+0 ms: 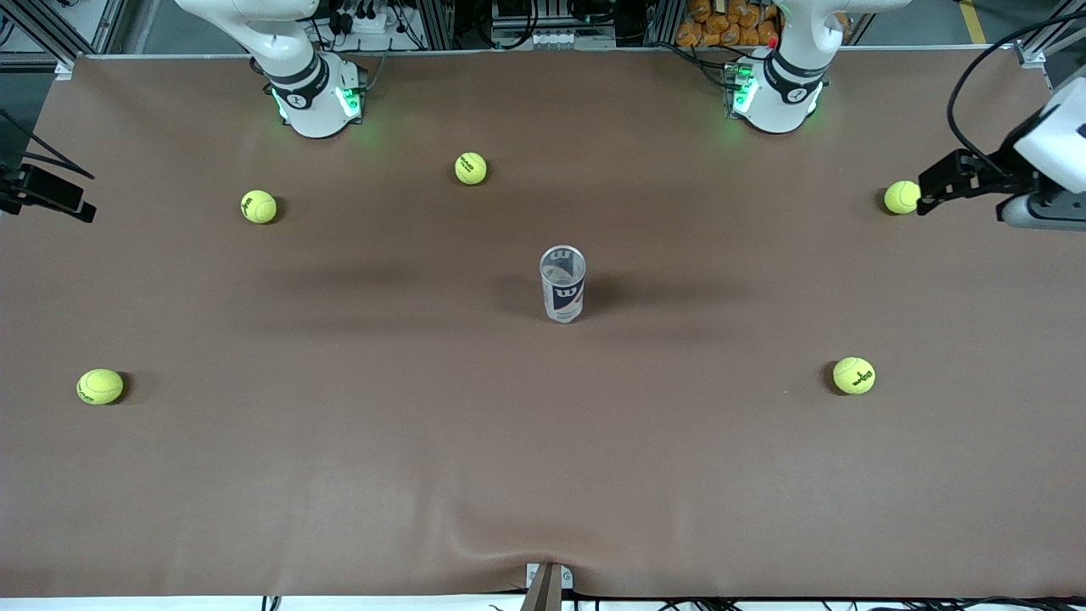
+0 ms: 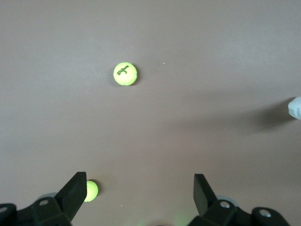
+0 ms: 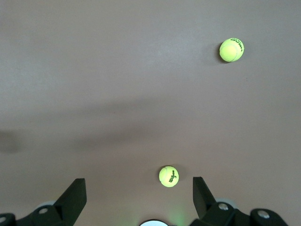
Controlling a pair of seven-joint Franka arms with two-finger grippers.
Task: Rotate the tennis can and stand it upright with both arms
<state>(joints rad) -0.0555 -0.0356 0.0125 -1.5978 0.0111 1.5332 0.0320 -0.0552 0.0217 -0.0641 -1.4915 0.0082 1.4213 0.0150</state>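
The tennis can (image 1: pixel 562 284) stands upright in the middle of the brown table, its clear top rim up and the navy "W" label facing the front camera. Only a white sliver of the can (image 2: pixel 295 108) shows at the edge of the left wrist view. My left gripper (image 1: pixel 926 191) (image 2: pixel 139 181) hangs open and empty over the left arm's end of the table, beside a tennis ball (image 1: pixel 901 197) (image 2: pixel 89 190). Open and empty too, my right gripper (image 1: pixel 59 197) (image 3: pixel 138 183) hangs over the right arm's end. Both are well away from the can.
Several other tennis balls lie scattered: one (image 1: pixel 471 168) near the bases, one (image 1: pixel 259 206) (image 3: pixel 169 176) under the right gripper's reach, one (image 1: pixel 100 386) (image 3: pixel 232 50) and one (image 1: pixel 853 375) (image 2: pixel 125 74) nearer the front camera. The table (image 1: pixel 543 475) has a clamp at its front edge.
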